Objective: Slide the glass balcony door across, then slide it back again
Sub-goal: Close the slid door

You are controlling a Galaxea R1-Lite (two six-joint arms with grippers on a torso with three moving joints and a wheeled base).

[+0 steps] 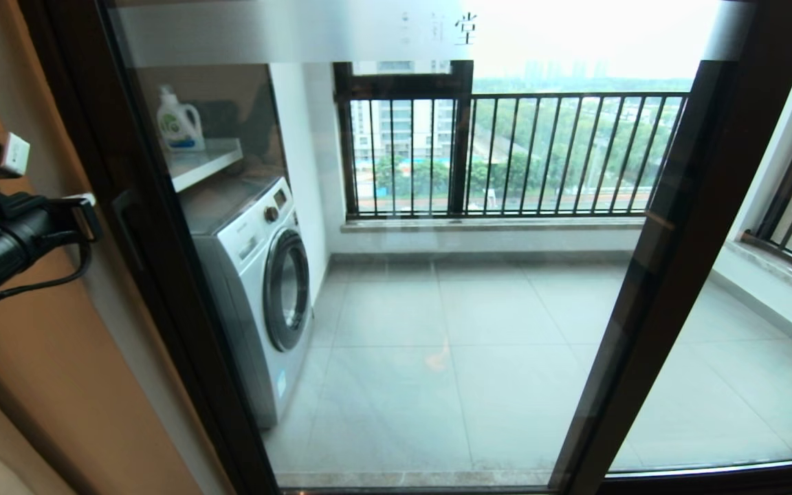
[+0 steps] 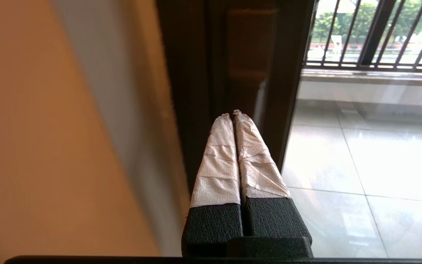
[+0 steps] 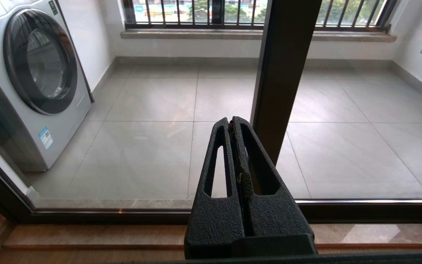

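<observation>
The glass balcony door (image 1: 169,289) fills the head view, a clear panel in a dark frame with a frosted top band (image 1: 300,31) bearing Chinese characters. Its left stile stands against the wall and carries a black bar handle (image 1: 128,230). My left gripper (image 1: 86,216) hovers by that stile at handle height. In the left wrist view the left gripper (image 2: 233,114) is shut, its tape-wrapped fingers (image 2: 218,165) pointing at the dark frame just below the handle (image 2: 251,44). The right gripper (image 3: 231,121) is shut and empty, low before the glass beside the door's right stile (image 3: 284,66).
Behind the glass are a white washing machine (image 1: 258,275), a detergent bottle (image 1: 179,124) on a shelf, grey floor tiles and a black-railed window (image 1: 506,158). An orange-tan wall (image 1: 59,357) flanks the left arm. The door track (image 3: 123,214) runs along the wooden sill.
</observation>
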